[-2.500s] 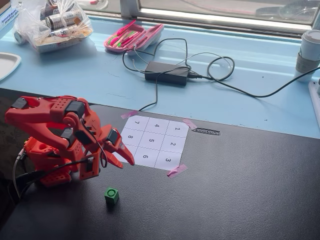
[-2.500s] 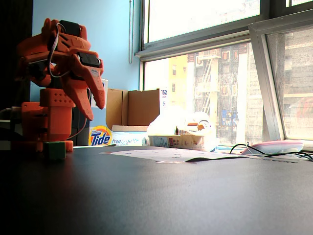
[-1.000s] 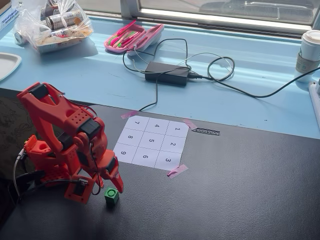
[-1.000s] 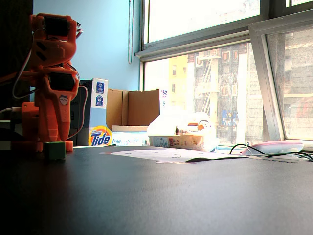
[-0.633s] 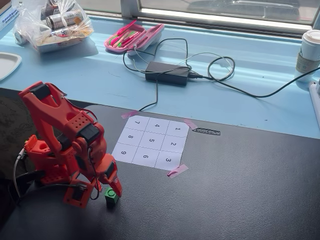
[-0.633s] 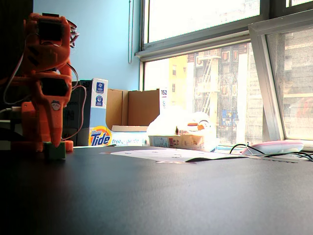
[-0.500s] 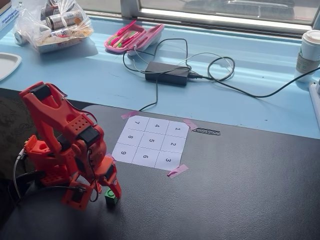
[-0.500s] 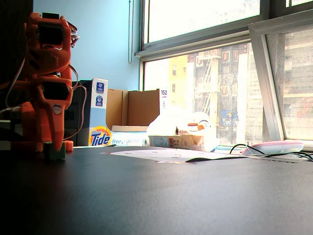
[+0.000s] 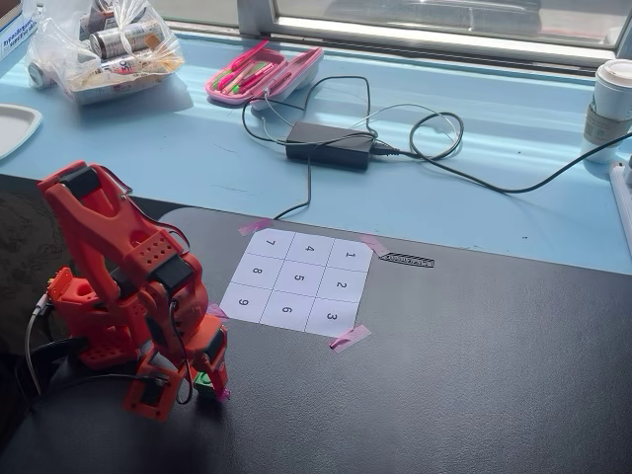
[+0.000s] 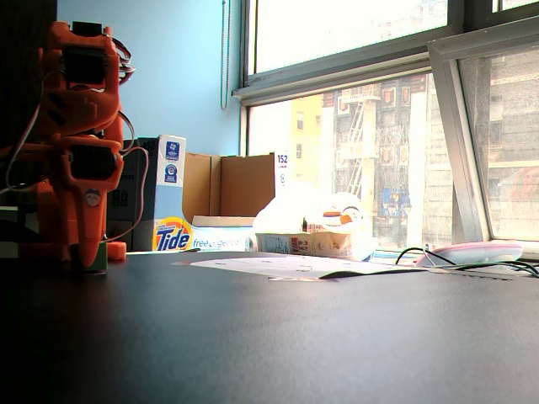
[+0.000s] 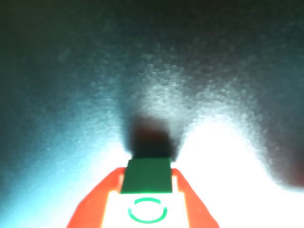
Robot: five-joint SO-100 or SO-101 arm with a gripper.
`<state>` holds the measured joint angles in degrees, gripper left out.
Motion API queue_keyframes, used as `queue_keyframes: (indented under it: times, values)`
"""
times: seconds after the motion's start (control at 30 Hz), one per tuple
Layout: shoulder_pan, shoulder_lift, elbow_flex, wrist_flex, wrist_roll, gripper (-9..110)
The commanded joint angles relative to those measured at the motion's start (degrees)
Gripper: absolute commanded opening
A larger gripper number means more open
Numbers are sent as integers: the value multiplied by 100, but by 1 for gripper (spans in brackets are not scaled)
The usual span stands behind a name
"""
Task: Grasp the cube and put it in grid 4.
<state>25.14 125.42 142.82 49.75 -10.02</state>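
Note:
The cube [image 9: 201, 379] is small and green. It sits between the jaws of my orange gripper [image 9: 205, 385] at the near left of the black table, down at the surface. In the wrist view the gripper [image 11: 147, 176] is shut on the cube [image 11: 145, 179], with an orange finger on each side and a green ring on its washed-out top. The cube's dark shadow lies just beyond it. In a fixed view from table height, the cube [image 10: 98, 257] shows at the foot of the arm. Grid 4 [image 9: 310, 249] is the middle cell of the sheet's far row, well apart from the gripper.
The numbered sheet is taped down with pink tape [image 9: 350, 338]. A small black label [image 9: 406, 261] lies to its right. On the blue ledge behind are a power adapter [image 9: 330, 144] with cables, a pink case [image 9: 264, 74], a plastic bag [image 9: 109, 39] and a cup [image 9: 612, 104].

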Motion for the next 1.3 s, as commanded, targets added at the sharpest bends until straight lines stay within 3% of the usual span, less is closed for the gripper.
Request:
queue_keyframes:
  times: [0.0, 0.27, 0.57, 0.93, 1.27]
  values:
    - [-132, 53, -563, 185, 123, 0]
    - [-993, -18, -3217, 1626, 396, 0]
    - [-2953, -659, -5186, 2452, 536, 0]
    - [-5124, -1767, -6100, 2399, 809, 0]
    - [-6319, -3120, -6697, 1872, 1222, 0]
